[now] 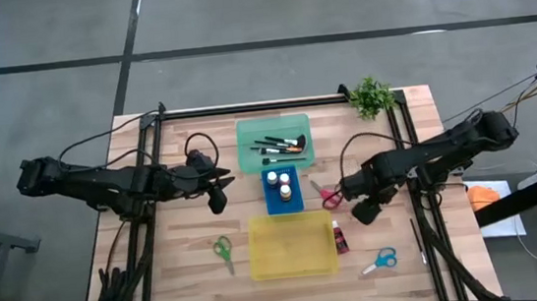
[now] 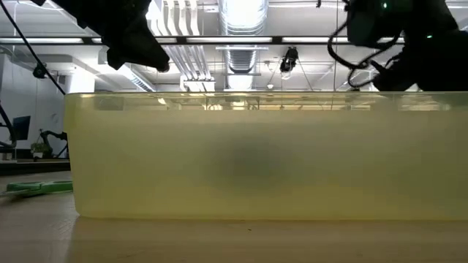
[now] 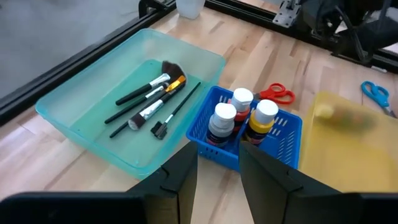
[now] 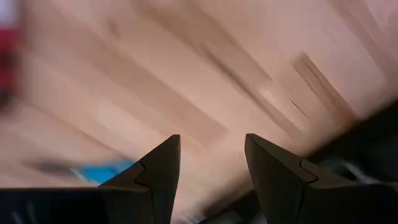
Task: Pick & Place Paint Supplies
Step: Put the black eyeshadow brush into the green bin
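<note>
The wooden table (image 1: pixel 192 276) is sitting on a grey floor, with brushes (image 1: pixel 278 147) already lying in the green tray (image 1: pixel 250 160) and bottles (image 1: pixel 278 181) standing in the blue tray (image 1: pixel 271 206). Judging from this, sorting is partly done: the yellow tray (image 1: pixel 293 259) looks empty, with green scissors (image 1: pixel 223 251) at its 9 o'clock, a magenta bottle (image 1: pixel 339 237) at 3, blue scissors (image 1: pixel 382 259) at 4 and red scissors (image 1: pixel 326 195) at 1 still loose. The left gripper (image 1: pixel 219 192) is hovering at the blue tray's 9 o'clock and the right gripper (image 1: pixel 361 209) at its 3, both spread and carrying nothing.
</note>
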`<state>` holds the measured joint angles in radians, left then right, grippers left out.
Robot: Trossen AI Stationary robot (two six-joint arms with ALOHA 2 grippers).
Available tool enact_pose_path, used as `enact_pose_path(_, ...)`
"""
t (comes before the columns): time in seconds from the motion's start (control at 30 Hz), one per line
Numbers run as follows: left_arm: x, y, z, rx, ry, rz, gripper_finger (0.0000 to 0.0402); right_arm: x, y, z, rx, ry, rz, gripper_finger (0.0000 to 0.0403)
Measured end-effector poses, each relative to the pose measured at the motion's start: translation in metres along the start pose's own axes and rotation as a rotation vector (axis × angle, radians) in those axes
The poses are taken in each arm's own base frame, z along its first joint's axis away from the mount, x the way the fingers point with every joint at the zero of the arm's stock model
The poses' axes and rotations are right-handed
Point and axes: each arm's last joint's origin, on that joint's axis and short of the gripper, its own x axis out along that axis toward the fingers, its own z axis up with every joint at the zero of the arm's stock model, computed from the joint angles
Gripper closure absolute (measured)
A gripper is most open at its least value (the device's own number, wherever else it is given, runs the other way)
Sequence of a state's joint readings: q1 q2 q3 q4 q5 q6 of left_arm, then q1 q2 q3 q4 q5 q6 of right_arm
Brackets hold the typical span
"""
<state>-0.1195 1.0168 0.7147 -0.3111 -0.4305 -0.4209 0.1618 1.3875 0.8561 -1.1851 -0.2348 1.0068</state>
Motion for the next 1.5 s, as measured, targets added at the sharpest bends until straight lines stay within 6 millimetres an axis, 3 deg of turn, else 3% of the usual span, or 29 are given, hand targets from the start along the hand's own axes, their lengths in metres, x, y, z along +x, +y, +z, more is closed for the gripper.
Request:
enact_pose_path(0.3, 0.001, 0.002, 0.001, 0.075, -0.001, 0.010, 0.0275, 0.023, 0.001, -0.003, -0.426, 0.317, -0.267, 0.0225)
enact_pose_path(0.57, 0.001, 0.002, 0.001, 0.077, -0.002, 0.009, 0.0275, 0.042, 0.012, -0.020, -0.626, 0.441, -0.289, 0.0225)
enact_pose_path(1.0, 0.001, 0.001, 0.004, 0.059, -0.034, 0.002, 0.0275, 0.069, 0.012, -0.055, -0.714, 0.445, -0.261, 0.0225)
enact_pose_path(1.5, 0.000, -0.001, 0.011, 0.019, -0.097, -0.018, 0.0275, 0.102, -0.006, -0.053, -0.707, 0.447, -0.241, 0.0225)
